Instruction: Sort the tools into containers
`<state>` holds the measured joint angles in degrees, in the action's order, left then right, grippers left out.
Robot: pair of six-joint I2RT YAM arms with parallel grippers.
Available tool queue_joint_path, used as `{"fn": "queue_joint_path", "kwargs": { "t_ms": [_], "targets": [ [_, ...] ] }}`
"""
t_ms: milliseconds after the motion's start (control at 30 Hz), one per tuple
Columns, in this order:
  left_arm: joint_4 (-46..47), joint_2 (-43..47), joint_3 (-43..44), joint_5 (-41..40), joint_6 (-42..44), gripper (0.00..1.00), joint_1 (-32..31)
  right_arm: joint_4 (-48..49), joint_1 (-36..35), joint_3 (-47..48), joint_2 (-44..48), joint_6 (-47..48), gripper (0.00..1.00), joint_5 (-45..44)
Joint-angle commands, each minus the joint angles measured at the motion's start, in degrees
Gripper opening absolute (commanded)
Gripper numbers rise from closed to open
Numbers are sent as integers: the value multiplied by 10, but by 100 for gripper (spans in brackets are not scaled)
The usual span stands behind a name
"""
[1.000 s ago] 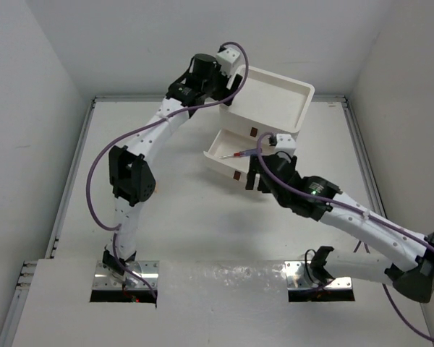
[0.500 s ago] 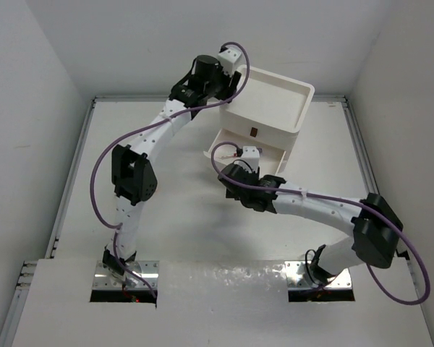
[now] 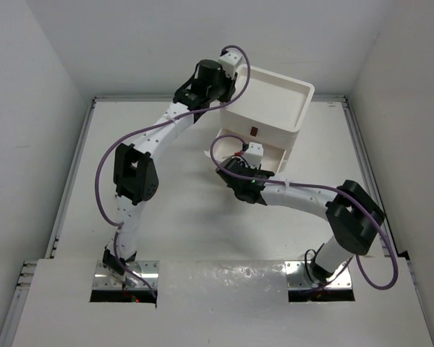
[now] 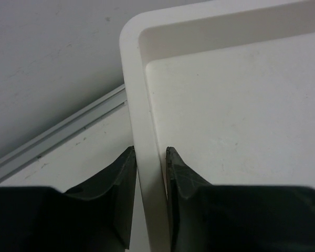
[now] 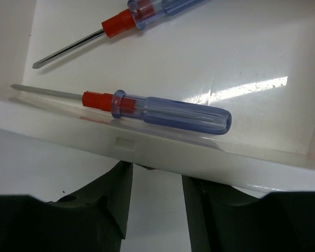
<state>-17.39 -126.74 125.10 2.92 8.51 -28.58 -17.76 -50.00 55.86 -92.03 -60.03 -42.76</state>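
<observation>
Screwdrivers [image 5: 168, 111], blue-handled, lie in the drawer [image 5: 226, 163] still open at seven o'clock of the unit [image 3: 264, 121]; left fingers [image 4: 121, 178] clamp its rim; right fingers [image 5: 110, 205] sit part-spread, grip unclear.

The drawer unit [image 3: 275, 101] stands far on the worktop [image 3: 173, 217], right of centre. Its open drawer [image 5: 226, 163] juts near-left; inside, the front screwdriver [image 5: 163, 109] lies before the back screwdriver [image 5: 139, 11].

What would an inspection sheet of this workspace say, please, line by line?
surface: white table top.
job's things: white drawer unit, one drawer pulled out, holding a near screwdriver and a far screwdriver, both blue-handled.
clutter: nothing seen.
grippers: left pincer clamps the unit's top rim; right pincer sits at the open drawer's front, grip unclear.
cables: left purple cable and right purple cable run along their arms.
surroundings: white walls, metal rail at the table edge.
</observation>
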Motion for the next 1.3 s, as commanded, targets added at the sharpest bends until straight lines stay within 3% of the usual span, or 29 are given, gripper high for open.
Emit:
{"fn": "queue_joint_path", "kwargs": {
  "t_ms": [0, 33, 67, 300, 533, 700, 933, 1133, 1167, 1267],
  "targets": [
    [-14, -6, -28, 35, 4, 11, 3, 48, 30, 26, -9, -12, 40, -53],
    [-12, -4, -34, 40, 6, 4, 4, 58, 32, 24, -8, -9, 37, -72],
    [-5, -5, -41, 47, 11, 0, 3, 77, 32, 19, -3, 7, 28, -83],
    [-5, -9, -42, 63, 41, 0, 3, 138, 48, 25, 4, 68, 0, -131],
    [-10, -9, -35, 81, 70, 0, 3, 212, 90, 51, -7, 130, 0, -132],
    [-13, -14, -31, 83, 76, 0, 3, 235, 146, 73, -47, 124, 0, -95],
    [-24, -15, -20, 94, 75, 0, 3, 269, 158, 102, -78, 178, 0, -96],
    [-25, -17, -13, 90, 60, 0, 2, 252, 158, 67, -71, 178, 19, -52],
    [-15, -18, -13, 76, 48, 0, 2, 268, 157, 43, -64, 208, 29, -7],
    [-5, -18, -12, 67, 34, 0, 2, 272, 148, 12, -58, 206, 46, 10]
  ]
}}
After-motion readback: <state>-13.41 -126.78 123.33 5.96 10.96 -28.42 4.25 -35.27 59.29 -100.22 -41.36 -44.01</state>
